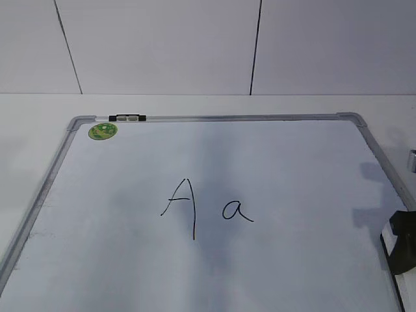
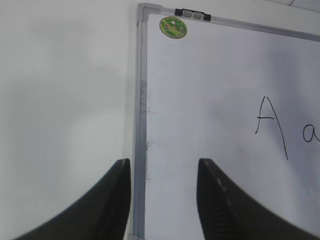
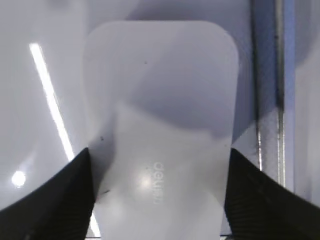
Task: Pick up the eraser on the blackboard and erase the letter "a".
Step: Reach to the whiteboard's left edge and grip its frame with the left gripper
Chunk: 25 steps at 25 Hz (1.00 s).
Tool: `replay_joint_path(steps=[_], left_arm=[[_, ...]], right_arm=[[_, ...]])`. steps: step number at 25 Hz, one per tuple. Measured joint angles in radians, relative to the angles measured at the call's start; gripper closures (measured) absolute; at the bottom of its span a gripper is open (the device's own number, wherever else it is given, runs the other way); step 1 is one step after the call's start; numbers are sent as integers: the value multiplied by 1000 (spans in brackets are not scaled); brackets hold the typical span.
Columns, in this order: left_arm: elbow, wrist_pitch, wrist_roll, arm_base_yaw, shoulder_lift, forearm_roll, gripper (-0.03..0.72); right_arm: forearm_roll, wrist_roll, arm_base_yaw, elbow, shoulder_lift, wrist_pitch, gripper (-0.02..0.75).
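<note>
The blackboard (image 1: 130, 260) is a white dry-erase board lying flat, with a grey frame. The small letter "a" (image 1: 237, 211) is written at its middle, right of a taller capital "A" (image 1: 182, 205). The white eraser (image 3: 160, 100) lies at the board's right edge, by the frame (image 3: 267, 100). My right gripper (image 3: 159, 152) has a jaw against each long side of the eraser. In the exterior view only part of this gripper (image 1: 402, 247) and a sliver of the eraser (image 1: 392, 231) show. My left gripper (image 2: 164, 162) is open and empty over the board's left frame, with the "a" (image 2: 311, 134) far to its right.
A round green sticker (image 1: 103, 130) and a black-and-white clip (image 1: 127, 118) sit at the board's far left corner. A small grey object (image 1: 411, 160) shows at the right edge. A white table surrounds the board, with a white panelled wall behind.
</note>
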Motion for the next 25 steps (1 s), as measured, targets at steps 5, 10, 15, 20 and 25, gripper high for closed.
replay_joint_path(steps=[5,10,15,20,25], left_arm=[[-137,57,0,0,245,-13,358],[-278,106,0,0,499,-43,358],[-396,123,0,-8,710,-54,353],[-433,83,0,-64,859,-19,351],[-434,31,0,-103,939,35,351]], right_arm=[[27,-4,0,0,0,2,200],[57,-28,0,-8,0,2,200],[94,-80,0,-10,0,14,200],[101,-110,0,-12,0,34,200],[99,-119,0,-57,0,65,200]])
